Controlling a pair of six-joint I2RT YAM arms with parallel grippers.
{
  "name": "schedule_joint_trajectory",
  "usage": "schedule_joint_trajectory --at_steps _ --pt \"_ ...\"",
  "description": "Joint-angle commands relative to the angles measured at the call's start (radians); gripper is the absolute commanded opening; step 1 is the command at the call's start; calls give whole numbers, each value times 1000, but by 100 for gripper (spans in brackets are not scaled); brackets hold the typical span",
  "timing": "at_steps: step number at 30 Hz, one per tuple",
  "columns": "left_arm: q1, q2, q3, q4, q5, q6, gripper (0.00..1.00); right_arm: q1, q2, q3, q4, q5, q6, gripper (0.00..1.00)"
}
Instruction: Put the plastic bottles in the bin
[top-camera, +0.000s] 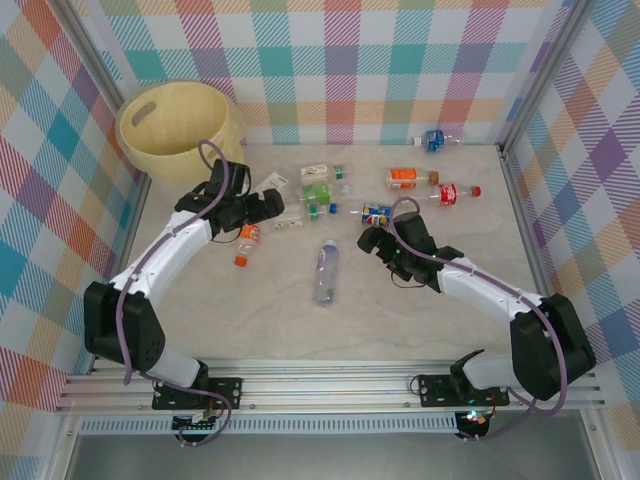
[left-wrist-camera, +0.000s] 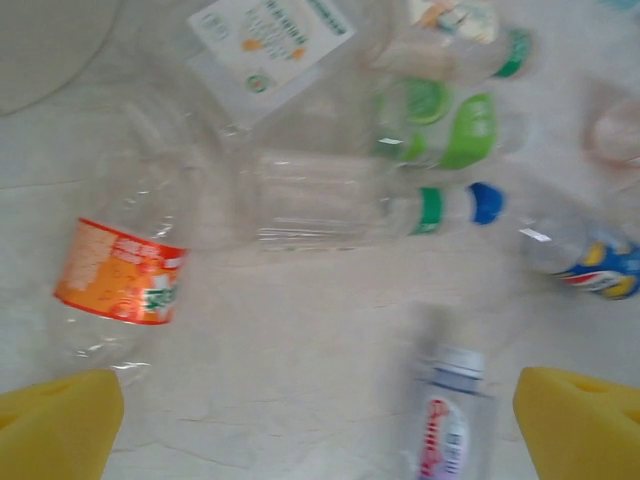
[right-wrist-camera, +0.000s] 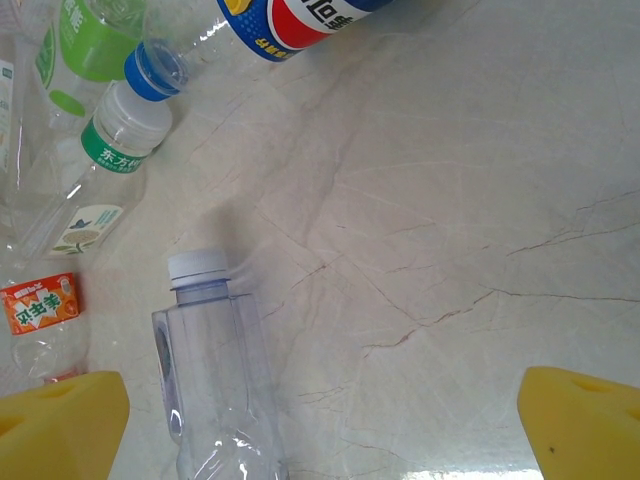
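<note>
Within plaid walls (top-camera: 340, 60), plastic bottles (top-camera: 324, 272) litter the pale marbled tabletop (top-camera: 300, 335).

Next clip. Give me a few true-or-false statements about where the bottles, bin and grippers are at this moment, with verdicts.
1. The left gripper and right gripper are both open and empty. True.
2. The bin lies tipped on its side. False: it stands upright in the far left corner.
3. A white-capped bottle lies on the table, roughly between the grippers. True.
4. The right gripper holds the red-capped bottle. False: that bottle lies on the table, apart from the gripper.
</note>
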Motion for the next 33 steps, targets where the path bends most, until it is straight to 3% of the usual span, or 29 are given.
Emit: schedule_joint_trajectory --at_steps 1,12,22,33 --pt "-5 52 -17 -53 -120 140 100 5 13 -2 5 -9 -14 100" --pt "17 173 -35 -38 -235 345 99 6 -31 -49 63 77 58 100" --pt "81 279 -40 60 -100 376 98 5 -63 -64 62 119 59 100" --pt "71 397 -12 97 -173 401 89 5 -78 -81 79 148 82 100"
